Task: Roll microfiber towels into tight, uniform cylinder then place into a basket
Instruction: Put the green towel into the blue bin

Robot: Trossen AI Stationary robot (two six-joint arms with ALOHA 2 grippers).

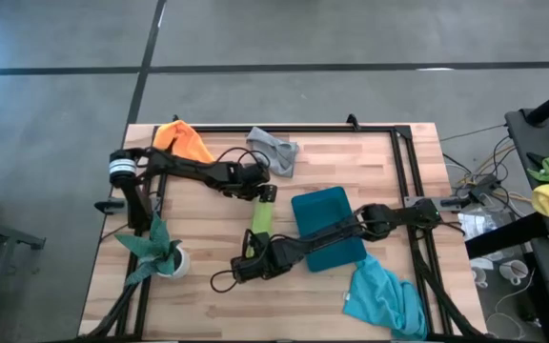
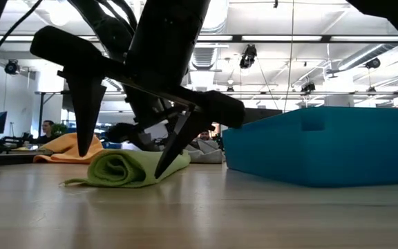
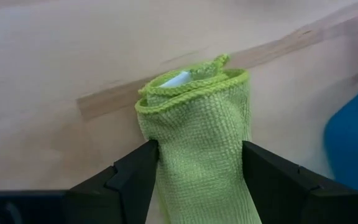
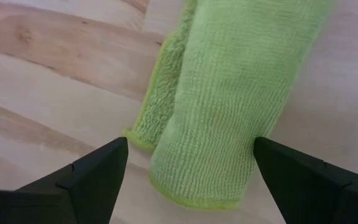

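Lime green towel point(image 3: 201, 134) rolled into cylinder, left pincer point(image 3: 199, 180) gripping one end.

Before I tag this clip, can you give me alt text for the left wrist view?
A rolled lime green towel lies on the wooden table, clamped at its sides between the two dark fingers of the left claw. A corner of the teal basket shows at the edge.
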